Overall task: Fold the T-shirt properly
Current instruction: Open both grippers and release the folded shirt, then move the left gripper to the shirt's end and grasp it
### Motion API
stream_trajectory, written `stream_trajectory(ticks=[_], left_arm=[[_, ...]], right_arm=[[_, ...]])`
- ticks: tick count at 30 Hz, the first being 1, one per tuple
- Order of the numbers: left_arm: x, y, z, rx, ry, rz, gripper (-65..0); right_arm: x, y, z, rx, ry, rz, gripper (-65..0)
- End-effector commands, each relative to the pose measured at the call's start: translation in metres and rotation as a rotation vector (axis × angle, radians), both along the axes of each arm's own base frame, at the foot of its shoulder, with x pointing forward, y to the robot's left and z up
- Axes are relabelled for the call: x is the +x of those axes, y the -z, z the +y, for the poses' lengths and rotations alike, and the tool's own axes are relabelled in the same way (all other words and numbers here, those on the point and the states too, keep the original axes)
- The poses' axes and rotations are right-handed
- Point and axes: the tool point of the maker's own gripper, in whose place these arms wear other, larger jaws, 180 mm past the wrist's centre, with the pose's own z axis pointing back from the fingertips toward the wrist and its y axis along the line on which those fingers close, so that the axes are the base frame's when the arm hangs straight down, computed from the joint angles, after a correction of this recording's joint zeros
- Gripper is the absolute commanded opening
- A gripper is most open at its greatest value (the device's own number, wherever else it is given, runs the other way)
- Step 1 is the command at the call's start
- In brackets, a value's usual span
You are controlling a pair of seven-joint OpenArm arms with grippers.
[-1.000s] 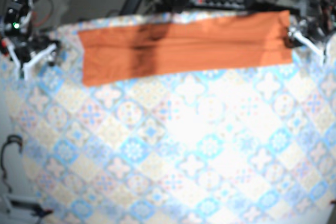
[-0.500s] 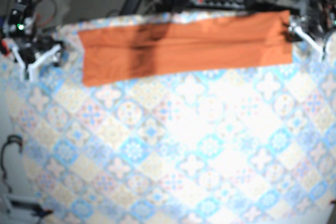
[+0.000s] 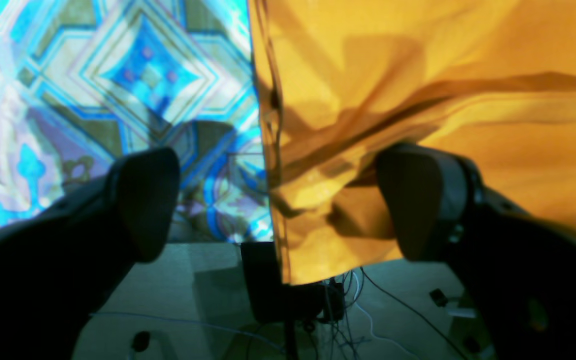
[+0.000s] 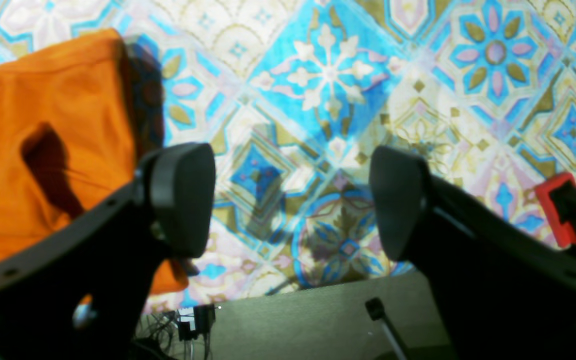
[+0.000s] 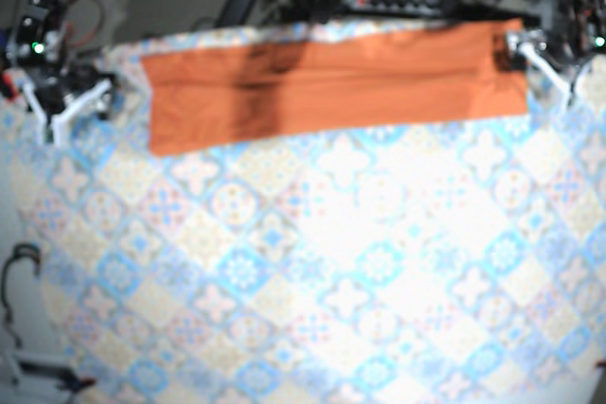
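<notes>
While the left hand (image 3: 278, 200) straddles the T-shirt (image 3: 418, 75) edge, spread wide, gripping nothing, the right hand (image 4: 293, 200) gapes too. The shirt lies just beside it on the counter (image 4: 328, 75).

The T-shirt (image 3: 418, 75) runs off the left wrist view's top and right edges; base view is blurred.

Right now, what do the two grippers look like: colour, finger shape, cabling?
The left gripper and right gripper both have two matte black fingers with broad, rounded paddle tips. From above, each shows white struts; dark cables and a green light sit by the right arm.
</notes>
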Motion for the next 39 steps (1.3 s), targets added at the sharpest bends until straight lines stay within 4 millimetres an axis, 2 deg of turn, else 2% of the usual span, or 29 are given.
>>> stream_trajectory(ticks=[1,5,9,13,19,26,31,35,39], left_arm=[[0.007,-0.009,0.007,0.02,0.016,-0.022,0.0],[0.006,-0.01,0.007,0.022,0.02,-0.02,0.0],[0.014,-0.022,-0.002,0.035,0.067,-0.054,0.0],[0.021,-0.035,-0.011,0.049,0.111,-0.09,0.0],[0.019,-0.038,-0.014,0.052,0.128,-0.093,0.0],[0.027,-0.047,-0.02,0.059,0.153,-0.124,0.0],[0.023,-0.064,0.009,0.1,0.068,-0.162,0.0],[0.025,-0.082,0.025,0.064,-0.025,-0.222,0.0],[0.009,-0.09,0.056,-0.044,-0.217,-0.211,0.0]], right_arm=[[0.007,-0.011,-0.006,-0.022,-0.005,-0.037,-18.4],[0.007,-0.011,-0.006,-0.025,-0.005,-0.036,-18.4],[0.007,-0.012,-0.007,-0.028,-0.005,-0.04,-18.4],[0.013,-0.024,-0.007,-0.047,-0.014,-0.071,-18.4],[0.011,-0.036,-0.024,-0.074,0.029,-0.096,-18.4],[0.007,-0.044,-0.04,-0.099,0.068,-0.11,-18.4],[0.003,-0.05,-0.053,-0.116,0.106,-0.122,-18.4],[0.001,-0.054,-0.061,-0.126,0.126,-0.131,-18.4],[0.001,-0.054,-0.062,-0.127,0.13,-0.132,-18.4]])
